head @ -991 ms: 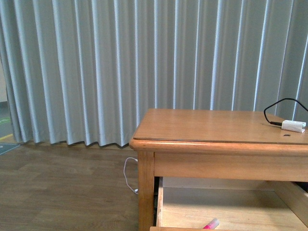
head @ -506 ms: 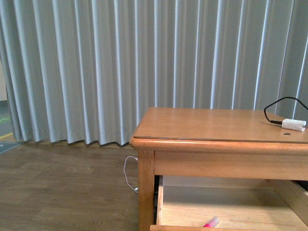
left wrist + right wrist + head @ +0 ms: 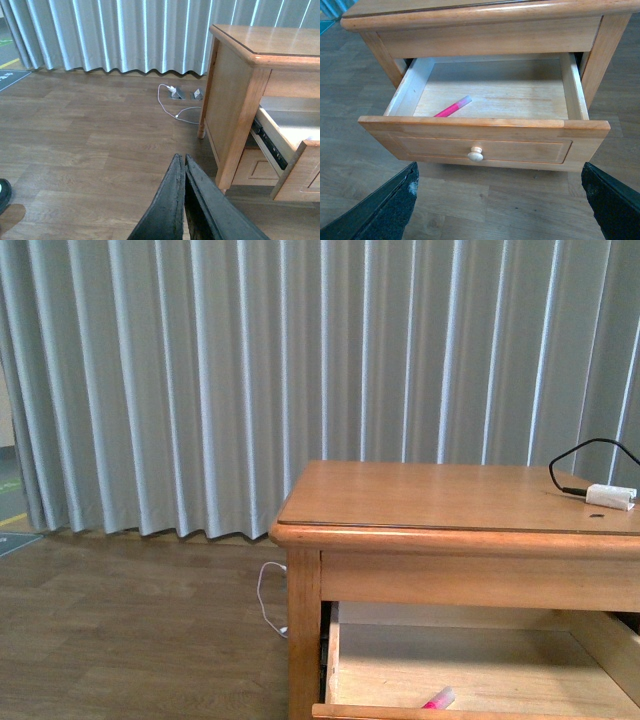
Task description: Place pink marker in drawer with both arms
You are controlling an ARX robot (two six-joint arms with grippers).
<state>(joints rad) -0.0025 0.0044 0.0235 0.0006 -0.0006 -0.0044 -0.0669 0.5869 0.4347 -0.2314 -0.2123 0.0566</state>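
Plank floor (image 3: 75,150) lies under the right gripper (image 3: 498,172), spread wide and empty, and the left gripper (image 3: 184,156), pressed together. Beyond, the pink marker (image 3: 438,701) rests inside the open drawer (image 3: 333,665), bottom right of the front view. I'd close it with a square push at the knob (image 3: 475,155).

**Occlusions and crops**

Front view: drawer (image 3: 332,660) cut off at 6 o'clock, with only the top edge of its front in frame. That edge hides the lower end of the pink marker (image 3: 438,700). Table (image 3: 440,500) cropped at 3 o'clock. Left wrist view: drawer interior mostly out of sight.
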